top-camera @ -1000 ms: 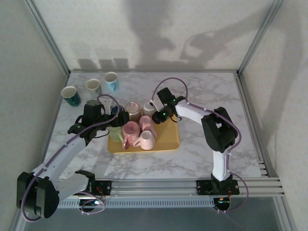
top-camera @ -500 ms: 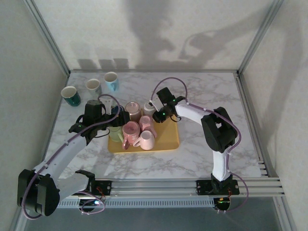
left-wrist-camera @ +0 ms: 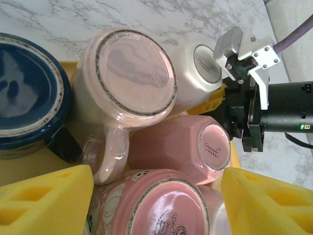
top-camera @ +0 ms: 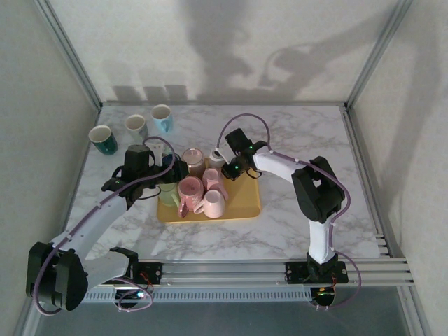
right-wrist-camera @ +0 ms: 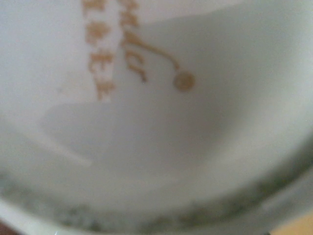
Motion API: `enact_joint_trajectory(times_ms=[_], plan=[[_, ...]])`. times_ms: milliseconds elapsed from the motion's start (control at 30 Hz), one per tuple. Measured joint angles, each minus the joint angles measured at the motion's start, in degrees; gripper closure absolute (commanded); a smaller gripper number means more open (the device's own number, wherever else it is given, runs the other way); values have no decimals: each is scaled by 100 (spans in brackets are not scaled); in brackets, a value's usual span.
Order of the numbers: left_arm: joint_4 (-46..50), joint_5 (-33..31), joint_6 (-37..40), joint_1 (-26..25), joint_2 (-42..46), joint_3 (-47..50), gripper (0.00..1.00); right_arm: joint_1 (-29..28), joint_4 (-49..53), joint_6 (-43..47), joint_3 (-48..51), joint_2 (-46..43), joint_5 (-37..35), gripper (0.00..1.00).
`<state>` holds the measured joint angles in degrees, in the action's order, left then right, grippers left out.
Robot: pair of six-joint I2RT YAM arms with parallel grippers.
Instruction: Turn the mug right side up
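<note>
**marbleguy:** Marble-look worktop point(top-camera: 301, 231), boxed in by plain white walls point(top-camera: 245, 42) and aluminium posts point(top-camera: 70, 56), with soft arm shadows on the back one. In the upper left of the overhead frame, three mugs point(top-camera: 135, 125) stand mouth-up, off the tray. I'd guess that's the "done" corner.

**tinkerer:** Yeah. Moving right, the left end effector point(top-camera: 173, 175) hovers over the left end of the yellow tray point(top-camera: 243, 204). Its yellow foam fingers point(left-wrist-camera: 46, 200) are spread wide with nothing held. Looks parked for a hand-off, but that's just my read.

**marbleguy:** The tray's crammed with bottoms-up mugs. The pink mugs point(top-camera: 203, 192) are touching each other and there's a dark blue mug point(left-wrist-camera: 24, 103) on the left. No side access at all.

**tinkerer:** Probably why the right end effector point(top-camera: 225, 164) is at the white mug point(left-wrist-camera: 193, 78) on the tray's far edge, just right of centre. It's the outermost one. The jaws are pinched narrow, right up against it. The wrist cam is all blurry base and gold lettering, so I can't tell if it's actually got hold of it.
</note>
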<state>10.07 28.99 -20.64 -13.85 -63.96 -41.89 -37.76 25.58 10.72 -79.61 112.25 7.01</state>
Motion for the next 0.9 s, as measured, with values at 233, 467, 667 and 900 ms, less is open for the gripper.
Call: enact_joint_trajectory(times_ms=[233, 467, 667, 900], plan=[[-11, 129, -264, 0, -76, -251, 30, 7, 275, -232, 59, -374, -39, 100], [-136, 391, -863, 0, -245, -531, 33, 35, 448, -468, 85, -1298, 55, 100], [-444, 702, -1338, -81, -269, -570, 33, 232, 485, -833, 83, -1943, 614, 100], [-1390, 949, -2124, -343, -44, -520, 32, 433, 286, -1532, 66, -2483, 1508, 100]])
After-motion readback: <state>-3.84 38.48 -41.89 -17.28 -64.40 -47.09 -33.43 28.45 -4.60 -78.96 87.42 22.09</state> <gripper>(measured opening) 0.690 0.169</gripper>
